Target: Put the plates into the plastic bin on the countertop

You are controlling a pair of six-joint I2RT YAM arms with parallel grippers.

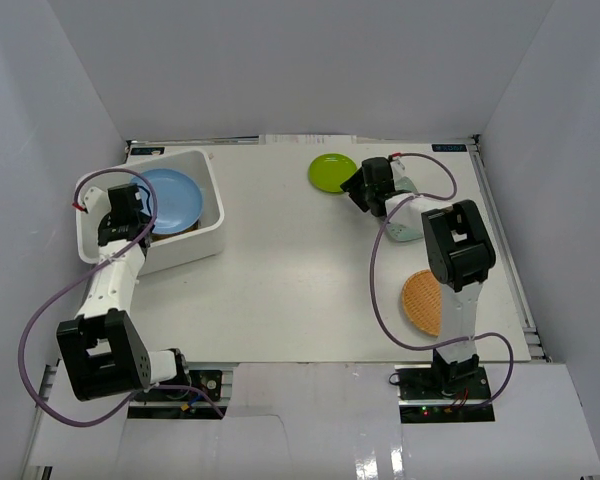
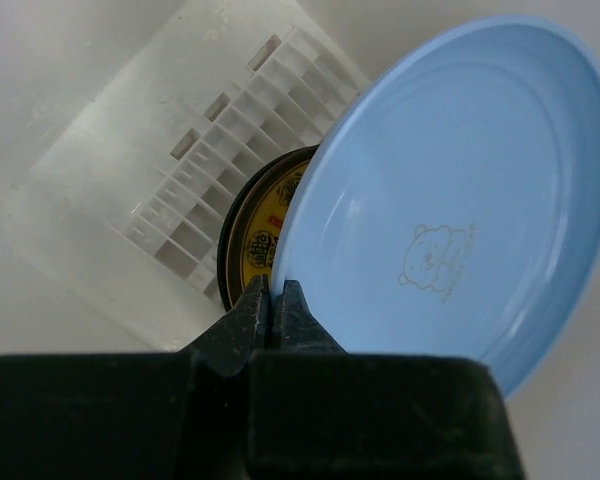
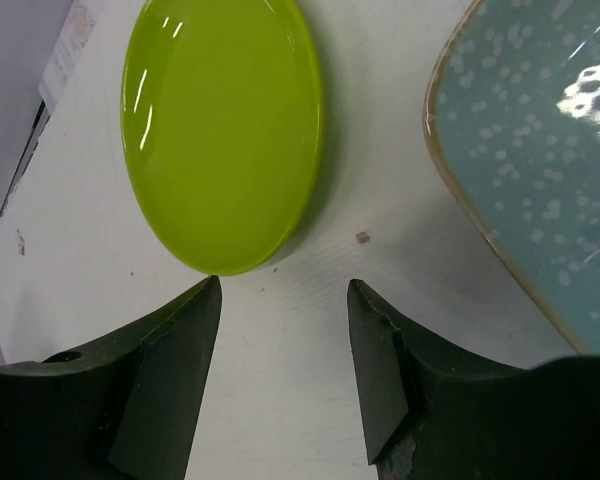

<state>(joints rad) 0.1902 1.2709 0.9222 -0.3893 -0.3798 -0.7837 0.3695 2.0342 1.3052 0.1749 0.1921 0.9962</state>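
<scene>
The left arm (image 1: 115,275) reaches into the white plastic bin (image 1: 208,240) at the desk's (image 1: 300,270) far left. Its jaws are clenched on the rim of the light blue plate (image 2: 460,190), which has a small bear outline printed on its face. That plate is held tilted inside the bin, over the slotted bottom. A gold-and-black patterned plate (image 2: 255,235) lies partly hidden behind it. The right arm (image 1: 458,260) stretches toward the back middle of the desk, and its jaws are spread apart with only bare desk between them. The lime green plate (image 3: 225,130) lies flat just beyond the left tip, and the pale mint speckled oblong plate (image 3: 540,150) lies off to the right. The tan woven plate (image 1: 420,303) rests on the desk near the right arm's base, partly covered by the arm.
</scene>
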